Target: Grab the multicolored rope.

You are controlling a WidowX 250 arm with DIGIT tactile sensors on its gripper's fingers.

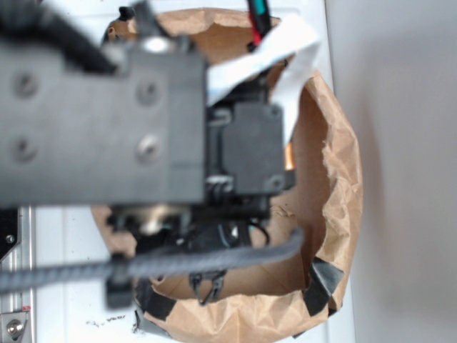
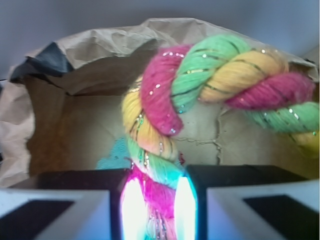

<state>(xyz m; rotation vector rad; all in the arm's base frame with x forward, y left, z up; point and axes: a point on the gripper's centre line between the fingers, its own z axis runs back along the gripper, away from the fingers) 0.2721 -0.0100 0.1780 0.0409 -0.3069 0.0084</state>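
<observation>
1. multicolored rope (image 2: 200,80) fills the middle of the wrist view: thick twisted strands of pink-red, yellow-orange and pale green, flecked with small glittering threads.
2. from the bottom centre the rope rises, curls over in a hook near the top, then runs off toward the right edge of the wrist view.
3. its lower end sits between the two fingers of the gripper (image 2: 156,210), pressed on both sides by the pads; that stretch glows bright pink and cyan in the light.
4. gripper jaws are closed in tight against the rope, pinching it, with only the rope's width between them.
5. behind and around the rope stands a crumpled brown paper bag (image 2: 90,75), its rim rolled and wrinkled, its inner wall creased and split in one spot.
6. a patch of black tape (image 2: 50,60) shows on the bag's rim at upper left in the wrist view.
7. in the exterior view the blurred dark robot arm (image 1: 107,121) covers most of the bag's opening, so the rope cannot be seen there.
8. a grey-black braided cable (image 1: 164,264) crosses below the arm, and a white ribbon cable (image 1: 271,50) loops above it.
9. the bag rests on a pale table (image 1: 407,179).
</observation>
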